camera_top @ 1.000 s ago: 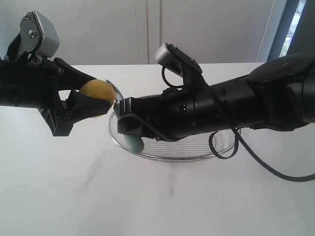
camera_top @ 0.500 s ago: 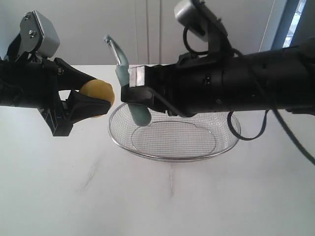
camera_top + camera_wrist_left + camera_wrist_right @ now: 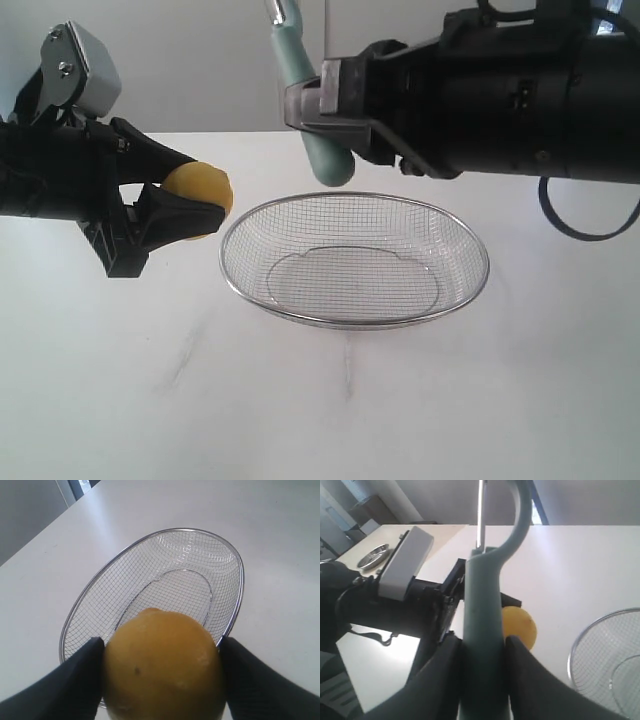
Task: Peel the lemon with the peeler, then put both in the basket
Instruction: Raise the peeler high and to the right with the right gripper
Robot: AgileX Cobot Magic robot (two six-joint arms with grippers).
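Over white worktop (image 3: 300, 410), clamps lemon (image 3: 203, 188) in left end effector (image 3: 206, 193) outside basket (image 3: 355, 195) rim, peeler (image 3: 318, 150) in right end effector (image 3: 318, 108) above it.

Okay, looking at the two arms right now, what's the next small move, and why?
Probably keep raising the right gripper so the peeler moves away from the lemon. The peeler is held high, apart from the fruit. The left gripper holds the lemon in the air beside the basket, and the skin that shows looks unpeeled.

Left arm (image 3: 50, 185): matte black, grey camera box (image 3: 82, 68) with screws behind black wedge fingers (image 3: 180, 218). Right arm (image 3: 520, 95): black, cable (image 3: 547, 205) looping behind fingers, grey bracket (image 3: 320, 100) at them.
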